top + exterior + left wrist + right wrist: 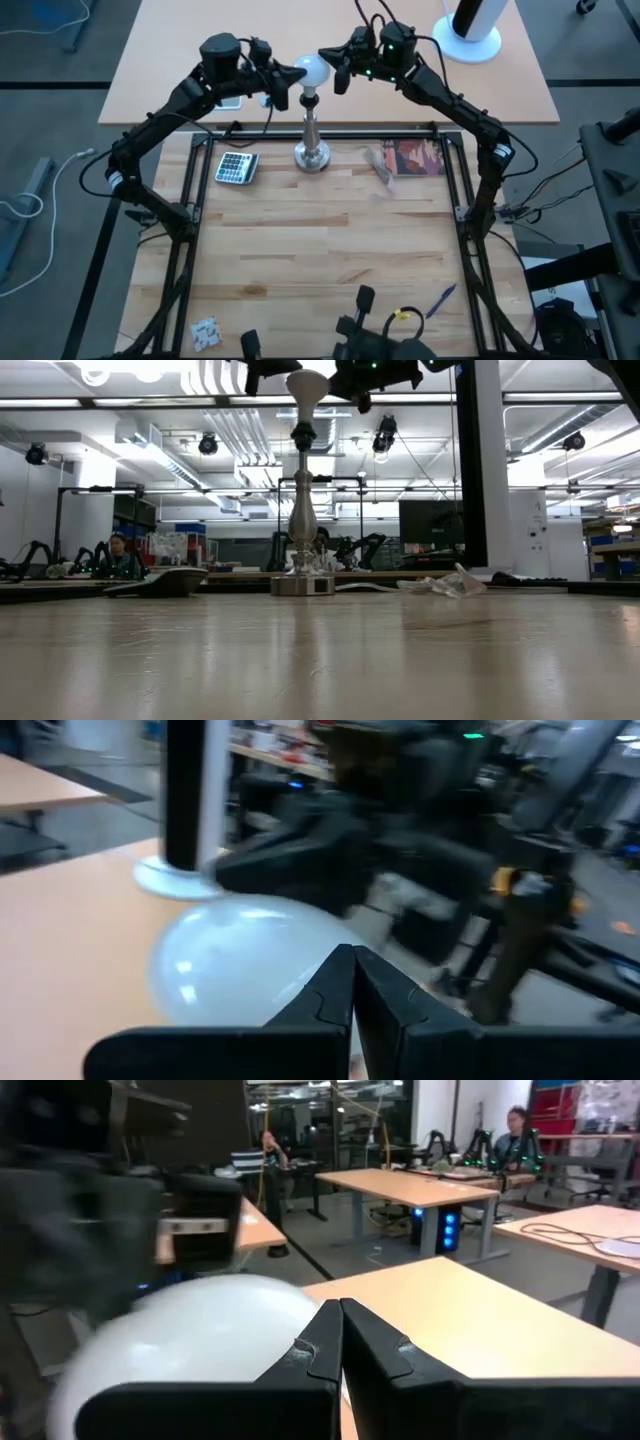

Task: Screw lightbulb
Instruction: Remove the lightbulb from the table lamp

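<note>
While seated on top of the stand (311,140), touched by both pairs of fingers: lightbulb (314,70), flanked by left gripper (292,76) on one side and right gripper (331,62) on the other, both level with the glass and just beside it. Pressed together on nothing, left fingers (325,995), tips meeting in a thin seam with the bulb's white curve (235,960) directly past them. Likewise closed tip to tip and empty, right fingers (330,1345), with the same pale dome (190,1330) close behind. Cannot tell from either wrist view whether the tips graze the glass; from above, no gap shows.

Frosted, smooth, pear-shaped and white, with a soft sheen; narrow end downward into the dark socket (303,432) at the stand's top. Turned metal, silvery and glossy, swelling like a baluster (302,520) and ending in a round flared foot (312,157) on pale wooden planks of the table (320,250).

To one side of the stand's foot, on the left arm's side, flat grey calculator (236,167) with rows of small keys. On the other side, a crumpled clear wrapper (379,165) and a reddish printed card (417,157). Beyond the stand, on the far tan table, a tall white cylinder (472,25) on a round base.
</note>
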